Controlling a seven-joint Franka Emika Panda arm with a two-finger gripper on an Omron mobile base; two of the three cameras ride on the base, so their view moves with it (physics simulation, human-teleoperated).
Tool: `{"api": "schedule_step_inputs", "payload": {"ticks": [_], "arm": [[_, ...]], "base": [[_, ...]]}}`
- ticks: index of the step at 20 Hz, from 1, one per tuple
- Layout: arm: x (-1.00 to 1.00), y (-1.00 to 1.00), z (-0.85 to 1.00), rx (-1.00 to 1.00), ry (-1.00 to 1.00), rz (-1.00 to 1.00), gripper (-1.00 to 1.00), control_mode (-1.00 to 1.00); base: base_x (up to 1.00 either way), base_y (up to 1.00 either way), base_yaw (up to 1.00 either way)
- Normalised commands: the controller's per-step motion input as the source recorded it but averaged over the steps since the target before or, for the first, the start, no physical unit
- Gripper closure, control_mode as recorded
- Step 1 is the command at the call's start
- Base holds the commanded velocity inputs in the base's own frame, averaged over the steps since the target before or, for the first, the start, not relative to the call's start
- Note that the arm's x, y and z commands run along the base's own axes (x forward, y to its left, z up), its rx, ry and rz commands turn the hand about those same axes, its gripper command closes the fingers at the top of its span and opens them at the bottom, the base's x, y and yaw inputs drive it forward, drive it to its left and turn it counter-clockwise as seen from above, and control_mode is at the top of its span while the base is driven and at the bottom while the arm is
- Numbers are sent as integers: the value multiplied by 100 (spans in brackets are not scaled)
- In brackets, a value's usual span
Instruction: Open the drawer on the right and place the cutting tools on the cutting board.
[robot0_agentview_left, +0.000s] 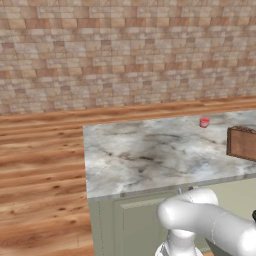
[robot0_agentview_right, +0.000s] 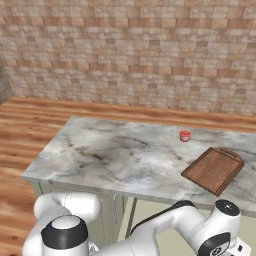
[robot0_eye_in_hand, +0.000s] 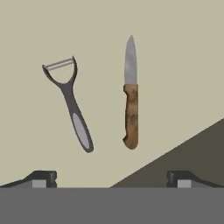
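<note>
While poised wide open above the drawer floor (robot0_eye_in_hand: 175, 65), gripper (robot0_eye_in_hand: 111, 179) facing light, rigid knife (robot0_eye_in_hand: 131, 100) beside peeler (robot0_eye_in_hand: 70, 103); wooden handle likely surest hold.

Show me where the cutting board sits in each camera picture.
Left base view: cutting board at the right edge, cut off.
Right base view: cutting board lower right on the counter.
Hand view: not in it.
Shared landmark: small red cup, behind and left of the board.

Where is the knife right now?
In the hand view, the knife lies flat on the pale drawer floor, right of the peeler and apart from it, blade pointing up the frame, ahead of the open gripper.
</note>
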Motion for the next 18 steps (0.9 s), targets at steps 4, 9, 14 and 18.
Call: {"api": "schedule_step_inputs", "payload": {"ticks": [4,9,14,18], "arm": [[0,0,-49,0,0,0,-100,-100],[0,-13,-39,0,0,0,-100,-100],[0,-23,-16,0,0,2,-100,-100],[4,-33,-20,0,0,5,-100,-100]], "base": [[0,0,0],[0,0,0],[0,0,0],[0,0,0]]}}
